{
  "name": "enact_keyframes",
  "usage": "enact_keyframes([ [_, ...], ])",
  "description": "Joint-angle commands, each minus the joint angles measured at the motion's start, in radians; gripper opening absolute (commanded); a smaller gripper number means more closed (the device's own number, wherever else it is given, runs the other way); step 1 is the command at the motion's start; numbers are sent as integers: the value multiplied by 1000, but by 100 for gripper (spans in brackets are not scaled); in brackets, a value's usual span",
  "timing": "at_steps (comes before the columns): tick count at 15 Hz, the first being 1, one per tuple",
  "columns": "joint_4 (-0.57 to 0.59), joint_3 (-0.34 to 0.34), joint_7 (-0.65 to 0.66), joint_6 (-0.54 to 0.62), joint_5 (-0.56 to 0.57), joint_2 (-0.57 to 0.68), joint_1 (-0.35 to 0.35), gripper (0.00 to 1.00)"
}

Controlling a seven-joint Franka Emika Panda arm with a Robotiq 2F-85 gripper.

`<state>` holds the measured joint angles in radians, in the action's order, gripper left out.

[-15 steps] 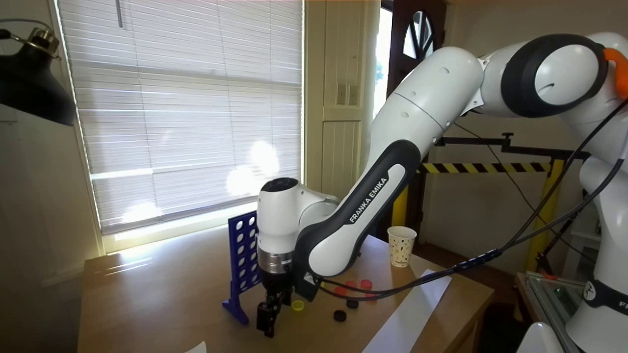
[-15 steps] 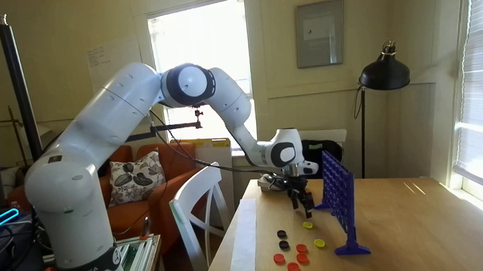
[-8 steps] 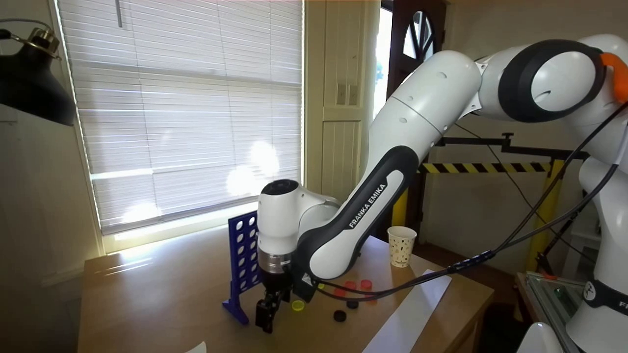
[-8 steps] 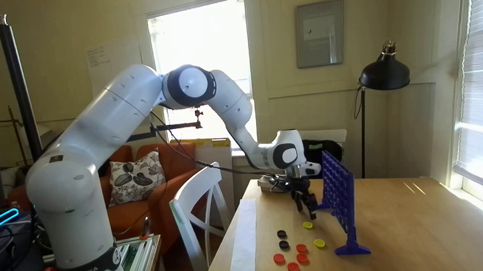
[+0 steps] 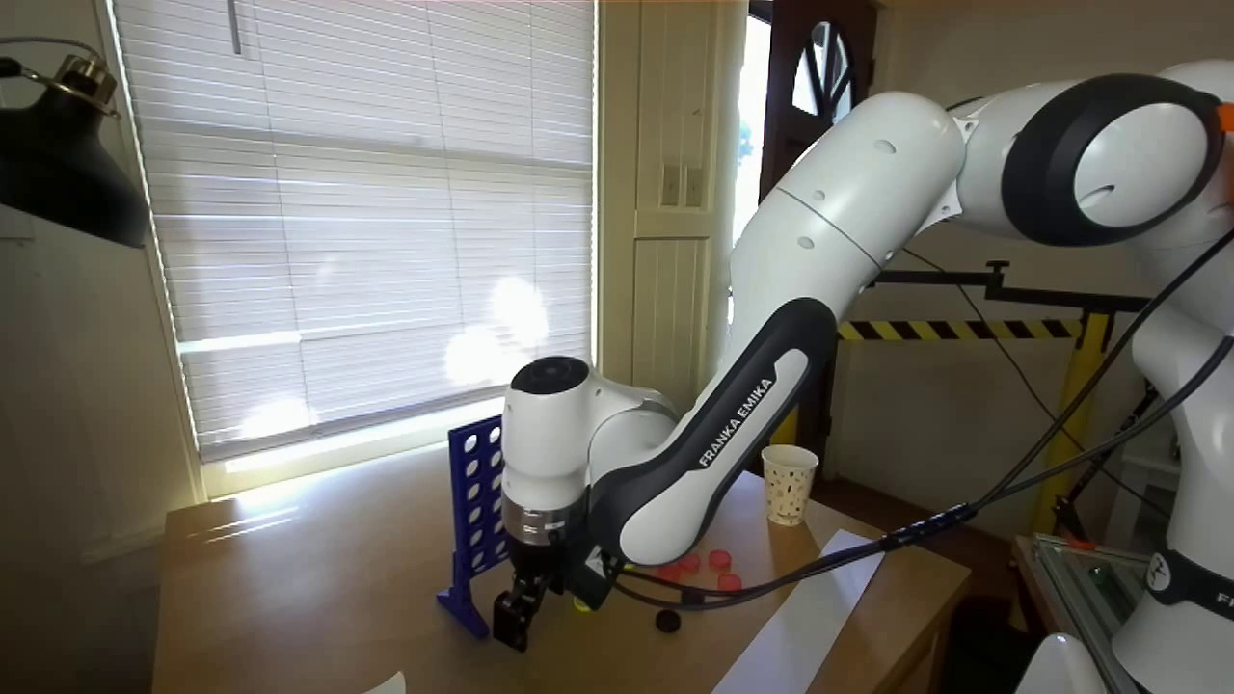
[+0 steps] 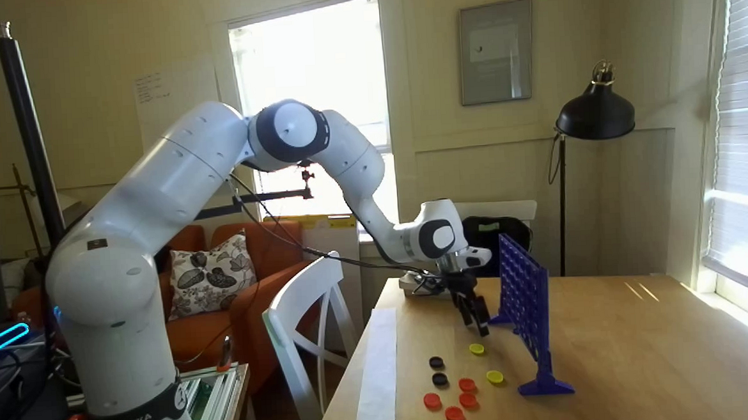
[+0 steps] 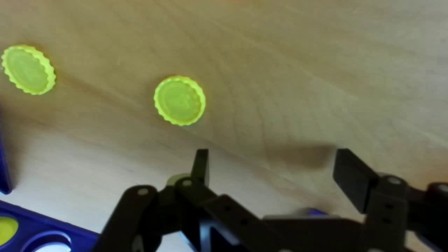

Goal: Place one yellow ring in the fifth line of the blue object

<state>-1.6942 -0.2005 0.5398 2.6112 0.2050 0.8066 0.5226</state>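
Note:
Two small yellow rings lie flat on the table. In the wrist view the nearer yellow ring (image 7: 180, 100) is above and left of the jaws; the farther yellow ring (image 7: 28, 69) is at upper left. In an exterior view they lie in front of the grid (image 6: 477, 349) (image 6: 495, 377). The upright blue object (image 6: 542, 323) stands beside them; a corner of it shows in the wrist view (image 7: 35, 222), with yellow in one hole. My gripper (image 7: 272, 150) is open and empty, pointing down above the table near the grid's foot. It also shows in both exterior views (image 5: 511, 631) (image 6: 476, 329).
Red chips (image 6: 432, 401) and black chips (image 6: 440, 379) lie on the table. A patterned cup (image 5: 789, 485) stands farther off. A white strip (image 6: 376, 376) runs along the table edge beside a white chair (image 6: 308, 296). A black lamp (image 6: 595, 115) stands beyond.
My open gripper has shifted and tilted slightly near the grid, barely moving in an exterior view. The arm now partly hides a yellow ring there. Chips and grid have not moved.

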Motion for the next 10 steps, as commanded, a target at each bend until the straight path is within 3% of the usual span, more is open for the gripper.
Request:
enact_keyframes([
  [1,-17,-53,103,12,60,-2,58,60],
  [6,-24,-65,154,1,80,-7,79,24],
  [7,-32,-68,164,2,83,-12,82,68],
  [8,-37,-69,171,-5,84,-15,84,64],
  [10,-55,-82,202,-16,91,-26,97,70],
])
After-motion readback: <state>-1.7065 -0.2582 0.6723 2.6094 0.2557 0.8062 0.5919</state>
